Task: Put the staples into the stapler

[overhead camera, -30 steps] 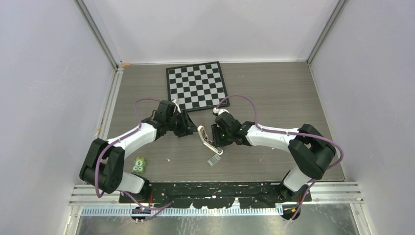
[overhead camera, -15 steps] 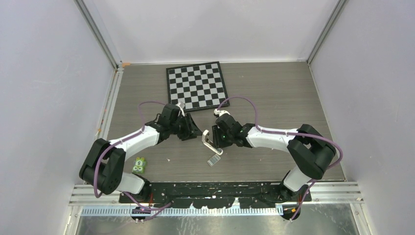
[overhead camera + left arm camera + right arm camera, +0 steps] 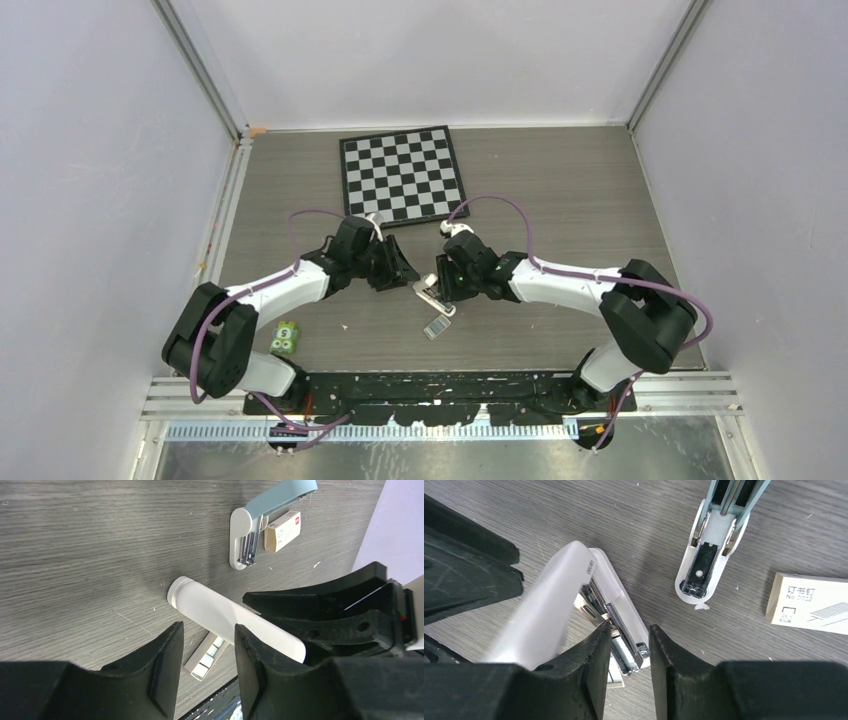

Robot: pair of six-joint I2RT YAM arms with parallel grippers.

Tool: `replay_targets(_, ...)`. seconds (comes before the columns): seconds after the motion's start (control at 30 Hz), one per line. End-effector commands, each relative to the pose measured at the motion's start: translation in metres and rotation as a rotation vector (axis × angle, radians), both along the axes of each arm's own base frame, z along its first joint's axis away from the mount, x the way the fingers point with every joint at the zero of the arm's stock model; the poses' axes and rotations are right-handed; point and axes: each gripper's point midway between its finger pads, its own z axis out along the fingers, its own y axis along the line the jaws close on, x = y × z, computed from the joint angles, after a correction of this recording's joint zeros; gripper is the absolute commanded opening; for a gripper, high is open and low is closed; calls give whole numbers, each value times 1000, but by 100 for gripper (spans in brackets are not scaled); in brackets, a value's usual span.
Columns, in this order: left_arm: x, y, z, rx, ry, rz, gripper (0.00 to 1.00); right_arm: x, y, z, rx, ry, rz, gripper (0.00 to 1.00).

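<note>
My right pincer (image 3: 628,635) is clamped on the white stapler (image 3: 555,600), which is hinged open above the tabletop (image 3: 649,525). The staples (image 3: 624,656) look to be in the channel, can't tell if seated. Left pincer (image 3: 207,630) is open and empty. The top arm isn't closed yet.

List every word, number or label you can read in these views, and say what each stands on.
"订书钉": printed on the cream staple box.
"No. 0012": on the same box, on the line below.
Small print at that box's lower left corner: too small to read.
Embossed mark on the top arm of the white stapler: blurred, unreadable.
Marking on the green object: too small to read.
</note>
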Motion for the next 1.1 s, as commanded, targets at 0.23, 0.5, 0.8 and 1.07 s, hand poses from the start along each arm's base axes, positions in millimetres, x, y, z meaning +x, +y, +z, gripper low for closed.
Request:
replay_targets(0.23, 0, -5, 6, -18, -37, -19, 43, 13, -5, 57, 67, -129, -62, 39)
replay_targets(0.5, -1, -1, 7, 5, -49, -19, 43, 9, -25, 82, 61, -167, -113, 40)
replay_targets(0.8, -4, -4, 3, 32, -50, -35, 43, -1, -12, 85, 119, -130, -53, 42)
replay_targets(1.07, -8, -10, -5, 45, -41, -52, 40, -9, -4, 56, 97, -49, -10, 31)
